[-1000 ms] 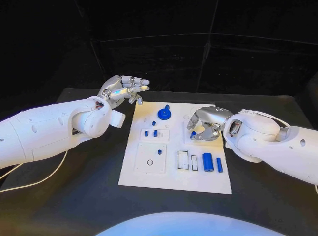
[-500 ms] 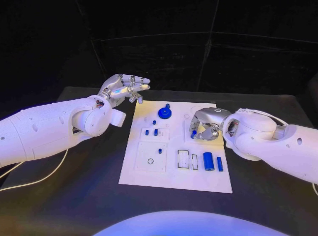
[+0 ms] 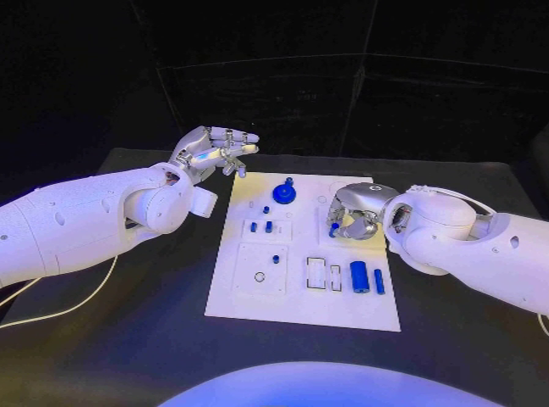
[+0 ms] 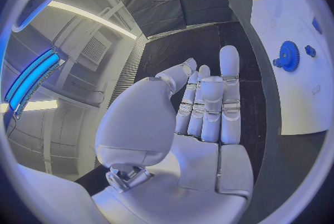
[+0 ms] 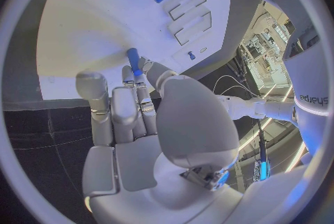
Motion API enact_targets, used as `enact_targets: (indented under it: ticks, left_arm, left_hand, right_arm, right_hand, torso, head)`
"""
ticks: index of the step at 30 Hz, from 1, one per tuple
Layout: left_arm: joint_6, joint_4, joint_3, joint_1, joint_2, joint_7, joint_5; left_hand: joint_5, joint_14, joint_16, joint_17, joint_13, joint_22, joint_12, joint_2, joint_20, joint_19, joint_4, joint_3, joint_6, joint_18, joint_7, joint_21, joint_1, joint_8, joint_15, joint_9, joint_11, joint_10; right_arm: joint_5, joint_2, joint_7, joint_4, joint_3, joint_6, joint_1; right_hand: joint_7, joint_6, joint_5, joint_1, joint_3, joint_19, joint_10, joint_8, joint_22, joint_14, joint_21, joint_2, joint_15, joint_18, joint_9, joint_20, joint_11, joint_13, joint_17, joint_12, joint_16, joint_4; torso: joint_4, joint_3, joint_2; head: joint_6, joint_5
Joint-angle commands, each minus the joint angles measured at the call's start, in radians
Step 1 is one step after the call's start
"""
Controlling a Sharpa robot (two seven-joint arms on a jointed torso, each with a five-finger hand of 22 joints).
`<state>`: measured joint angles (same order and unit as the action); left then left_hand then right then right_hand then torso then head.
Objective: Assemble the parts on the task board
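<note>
Worktop [image 3: 127, 356]: a black surface; the white task board [image 3: 301, 309] lies flat in its middle, its long side running away from the robot.
Room: dark panels stand behind the worktop; a white cable [image 3: 54, 315] hangs below the left arm.
Task board: it carries shallow rectangular recesses and several blue parts. A blue gear [image 3: 284, 196] stands near its far edge, two short blue pegs [image 3: 260, 227] stand below the gear, and a blue cylinder [image 3: 360, 278] lies near the board's right side, beside a thinner blue bar [image 3: 378, 282].
Left robot hand [image 3: 213, 153]: it is raised beyond the far left corner of the board. Its fingers are straight and close to each other in the left wrist view, and it holds nothing.
Right robot hand [image 3: 355, 212]: it is low over the right part of the board and pinches a small blue pin [image 5: 133, 61] at its fingertips [image 5: 136, 76].
Step in hand: I judge that the pin is being adjusted in the fingers while the hand stays in place. Which hole it belongs in, I cannot tell.
How to do it well: keep the pin upright and firmly pinched, bring its free end over the hole before going down, then press straight with little force. If it is tilted, it can jam or slip out of the fingertips.
Left robot hand, advice: it should keep away from the board so that it does not knock the gear.
</note>
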<state>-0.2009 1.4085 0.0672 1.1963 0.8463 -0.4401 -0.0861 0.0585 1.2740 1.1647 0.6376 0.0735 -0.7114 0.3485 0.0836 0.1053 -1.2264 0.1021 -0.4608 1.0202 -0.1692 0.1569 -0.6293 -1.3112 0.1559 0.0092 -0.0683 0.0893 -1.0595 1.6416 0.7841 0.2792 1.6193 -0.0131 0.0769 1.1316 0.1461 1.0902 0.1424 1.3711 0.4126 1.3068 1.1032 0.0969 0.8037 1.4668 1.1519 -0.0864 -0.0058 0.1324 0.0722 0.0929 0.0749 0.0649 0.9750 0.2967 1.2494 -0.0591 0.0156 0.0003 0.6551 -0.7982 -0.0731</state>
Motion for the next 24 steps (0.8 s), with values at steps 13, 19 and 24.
enact_targets:
  ticks: [13,19,24]
  left_arm:
    - [0.011,-0.002,0.0,0.001,0.0,-0.004,0.002]
    - [0.011,-0.005,0.0,0.001,-0.001,-0.003,0.002]
    - [0.012,-0.007,0.0,0.001,-0.003,-0.003,0.002]
  left_hand:
    - [0.003,-0.005,-0.003,-0.001,0.0,0.001,0.004,-0.005,0.0,0.008,0.0,0.007,0.002,-0.013,0.007,0.006,0.001,0.005,-0.002,0.001,0.003,0.003]
    - [0.003,-0.005,-0.003,-0.001,0.0,0.001,0.004,-0.005,0.0,0.008,0.0,0.007,0.002,-0.013,0.007,0.006,0.001,0.005,-0.002,0.001,0.003,0.003]
    - [0.003,-0.005,-0.003,-0.001,0.0,0.001,0.004,-0.005,0.0,0.008,0.0,0.007,0.002,-0.013,0.007,0.006,0.001,0.005,-0.002,0.001,0.003,0.003]
  right_arm:
    - [0.02,0.012,0.005,0.022,0.001,0.07,0.002]
    - [0.014,0.051,0.009,0.088,0.002,0.093,0.002]
    - [-0.001,0.068,0.008,0.137,0.016,0.108,0.003]
  right_hand:
    - [-0.011,0.038,-0.037,0.023,0.048,0.024,0.043,0.016,0.039,0.016,0.027,0.023,-0.018,-0.003,0.004,-0.012,-0.014,0.004,0.018,0.008,0.017,-0.017]
    - [-0.011,0.038,-0.037,0.023,0.05,0.026,0.044,0.016,0.042,0.016,0.029,0.021,-0.018,-0.004,0.004,-0.012,-0.014,0.004,0.018,0.008,0.018,-0.019]
    - [-0.011,0.038,-0.036,0.024,0.051,0.026,0.045,0.016,0.044,0.016,0.03,0.02,-0.018,-0.004,0.003,-0.013,-0.014,0.004,0.019,0.007,0.018,-0.02]
  torso:
    - [-0.0008,0.0003,-0.001]
    - [-0.0004,-0.0003,-0.002]
    - [0.0006,0.0002,-0.002]
  head:
    - [-0.002,0.003]
    - [0.001,0.008]
    - [0.003,0.008]
